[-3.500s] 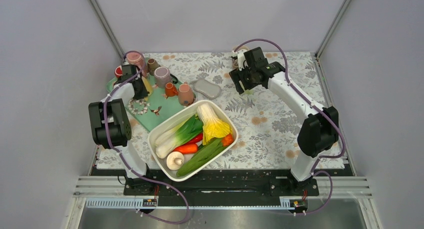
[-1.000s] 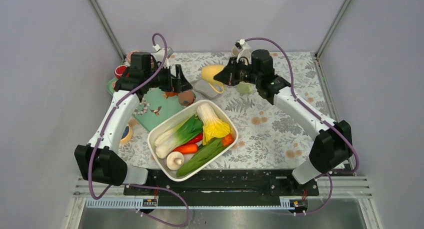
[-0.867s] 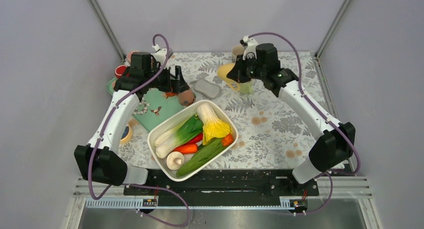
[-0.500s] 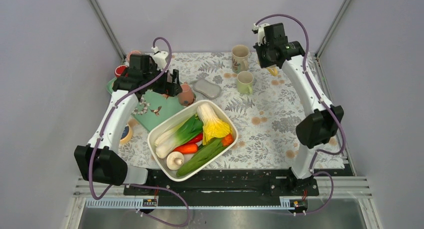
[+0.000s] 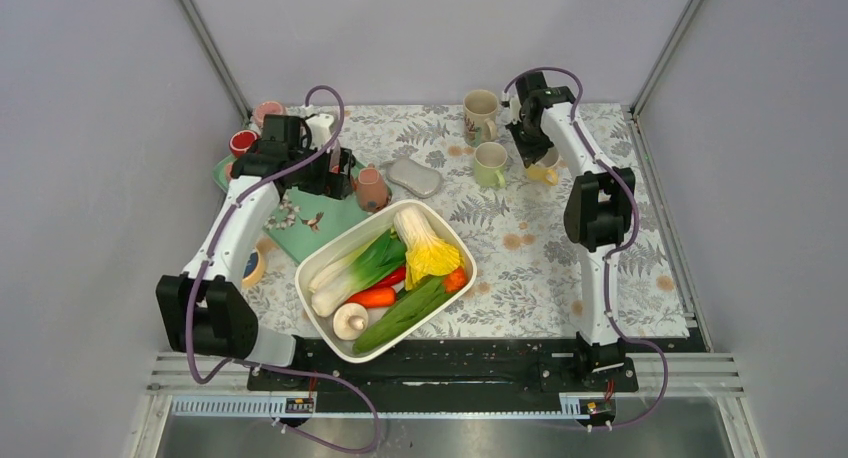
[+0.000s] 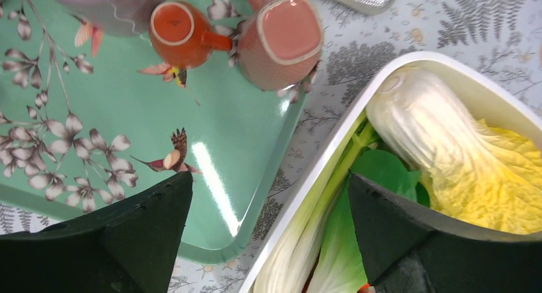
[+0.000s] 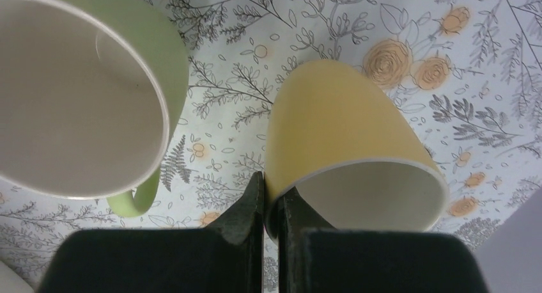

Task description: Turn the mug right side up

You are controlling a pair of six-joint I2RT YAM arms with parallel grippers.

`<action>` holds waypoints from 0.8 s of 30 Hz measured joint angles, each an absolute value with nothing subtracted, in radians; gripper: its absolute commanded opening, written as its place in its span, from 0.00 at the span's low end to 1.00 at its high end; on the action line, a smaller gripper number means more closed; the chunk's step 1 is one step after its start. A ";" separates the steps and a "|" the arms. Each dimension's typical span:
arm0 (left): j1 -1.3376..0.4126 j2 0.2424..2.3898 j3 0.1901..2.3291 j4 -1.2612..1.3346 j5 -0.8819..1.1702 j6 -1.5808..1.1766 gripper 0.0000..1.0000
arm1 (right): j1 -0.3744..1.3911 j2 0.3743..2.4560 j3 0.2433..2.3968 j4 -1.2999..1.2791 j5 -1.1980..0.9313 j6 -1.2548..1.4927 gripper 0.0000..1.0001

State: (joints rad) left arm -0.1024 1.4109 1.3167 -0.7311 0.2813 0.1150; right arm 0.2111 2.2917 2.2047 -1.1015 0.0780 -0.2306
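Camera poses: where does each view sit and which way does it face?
Top external: above and behind the bases, looking down on the table; left arm and right arm show.
Left wrist: on the left arm, facing down at the green tray and white tub; open left hand at the bottom.
Right wrist: on the right arm, facing down at the yellow mug, right hand shut on its rim.
Shared: top external and right wrist both show the green mug.
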 measured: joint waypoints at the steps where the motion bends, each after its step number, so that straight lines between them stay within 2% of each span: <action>1: -0.102 1.419 1.310 -0.731 0.272 0.116 0.93 | 0.211 2.305 2.215 -1.102 0.073 -0.229 0.00; 5: -0.101 1.463 1.294 -0.728 0.230 0.117 0.92 | 0.210 2.346 2.246 -1.105 0.059 -0.223 0.00; 6: -0.100 1.474 1.293 -0.726 0.222 0.118 0.92 | 0.210 2.353 2.251 -1.106 0.057 -0.222 0.03; 8: -0.097 1.497 1.292 -0.717 0.205 0.124 0.90 | 0.210 2.356 2.259 -1.108 0.059 -0.218 0.17; 13: -0.087 1.576 1.293 -0.699 0.174 0.131 0.88 | 0.210 2.361 2.280 -1.113 0.062 -0.209 0.42; 18: -0.056 1.642 1.296 -0.680 0.169 0.104 0.88 | 0.210 2.360 2.298 -1.112 0.063 -0.205 0.55; 24: 0.049 1.666 1.355 -0.650 0.147 0.050 0.90 | 0.210 2.316 2.276 -1.111 0.064 -0.200 0.64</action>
State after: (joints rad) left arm 0.0494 1.6657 1.3552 -0.6498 0.1471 0.0498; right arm 0.2100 2.3157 2.2761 -1.1114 0.0643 -0.1997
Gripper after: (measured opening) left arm 0.901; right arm 0.619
